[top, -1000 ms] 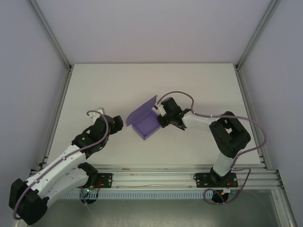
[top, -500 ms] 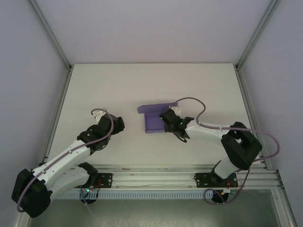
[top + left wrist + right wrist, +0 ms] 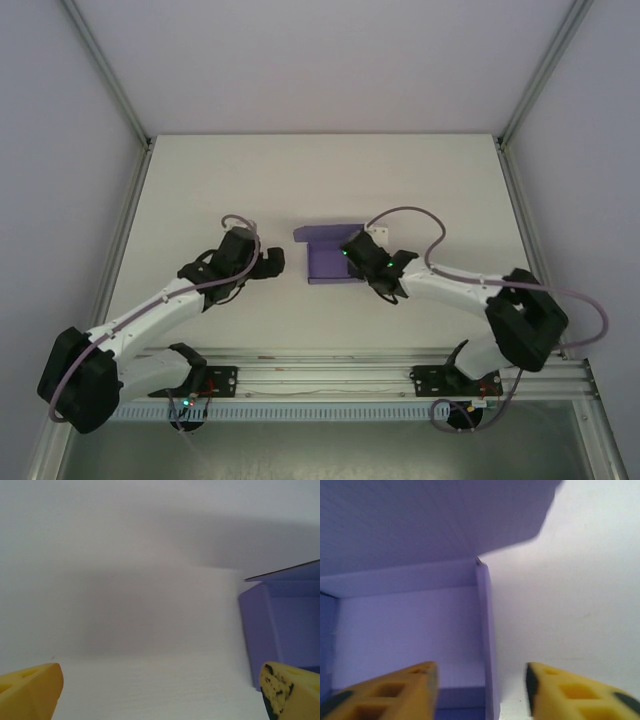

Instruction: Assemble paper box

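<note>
Paper box (image 3: 326, 264) at desk (image 3: 200, 180) centre, lid flap raised on far side. Thin card: likely light, floppy, crease-prone, slides easily. Right end effector (image 3: 480, 682) spread, straddling right wall, no pinch. Left end effector (image 3: 160, 686) spread wide, just left of box. Best hold: wall near fold.

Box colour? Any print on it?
The paper box is plain lavender-purple with no pattern. The right wrist view shows it best.

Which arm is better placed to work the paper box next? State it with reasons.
Right. The right gripper sits open astride a side wall of the paper box; the left gripper, also open, stands apart on its left.
</note>
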Robot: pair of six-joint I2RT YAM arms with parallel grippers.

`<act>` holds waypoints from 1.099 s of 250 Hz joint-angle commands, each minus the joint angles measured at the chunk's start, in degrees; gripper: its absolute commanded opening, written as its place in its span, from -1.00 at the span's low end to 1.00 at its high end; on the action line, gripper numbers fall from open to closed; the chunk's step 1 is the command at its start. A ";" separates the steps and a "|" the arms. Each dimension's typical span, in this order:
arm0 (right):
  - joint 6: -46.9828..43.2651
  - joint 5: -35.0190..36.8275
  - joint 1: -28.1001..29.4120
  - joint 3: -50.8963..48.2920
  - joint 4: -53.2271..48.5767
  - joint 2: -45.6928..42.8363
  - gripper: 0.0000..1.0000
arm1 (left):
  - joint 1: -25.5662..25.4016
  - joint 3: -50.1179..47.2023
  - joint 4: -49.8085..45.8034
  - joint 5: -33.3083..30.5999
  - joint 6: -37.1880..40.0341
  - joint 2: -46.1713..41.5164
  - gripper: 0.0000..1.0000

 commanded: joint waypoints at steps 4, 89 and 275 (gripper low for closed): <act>-9.61 4.22 0.12 -0.53 -1.22 -6.76 0.38 | 0.19 3.53 4.04 6.38 11.92 2.48 1.00; -50.98 -25.42 -13.11 0.80 -2.49 -17.19 1.00 | 0.19 12.07 3.88 11.74 31.61 11.25 1.00; -80.42 -32.81 -21.83 26.50 -23.87 11.26 0.17 | -0.01 28.80 -6.65 14.09 47.39 26.15 -0.15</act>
